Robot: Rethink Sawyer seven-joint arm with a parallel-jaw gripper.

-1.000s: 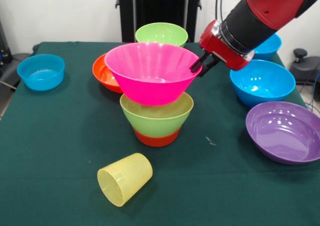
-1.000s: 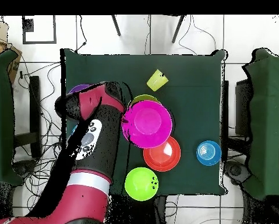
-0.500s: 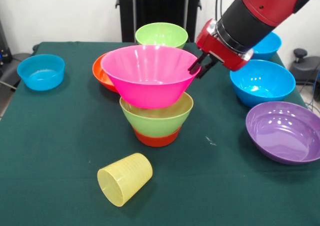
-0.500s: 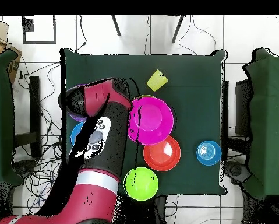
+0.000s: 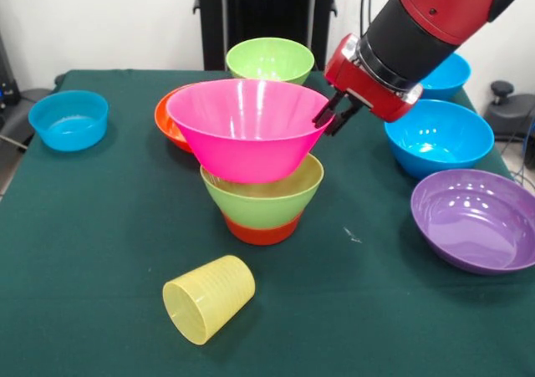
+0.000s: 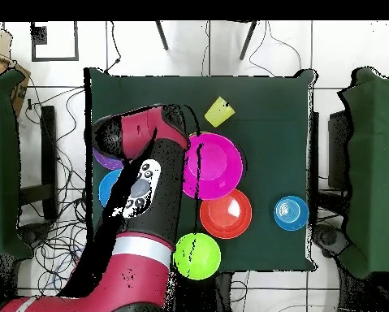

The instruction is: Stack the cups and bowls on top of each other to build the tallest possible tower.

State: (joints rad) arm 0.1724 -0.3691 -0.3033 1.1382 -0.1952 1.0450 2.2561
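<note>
Gripping glossy pink bowl (image 5: 249,128) by rim, pincer (image 5: 327,118) closed; bowl tilted in the air above lime green bowl (image 5: 266,197).

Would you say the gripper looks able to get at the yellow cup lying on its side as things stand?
Probably yes. The cup lies alone on bare cloth in front of the tower, nothing over it. But the gripper is shut on the pink bowl rim, so it must release first.
</note>
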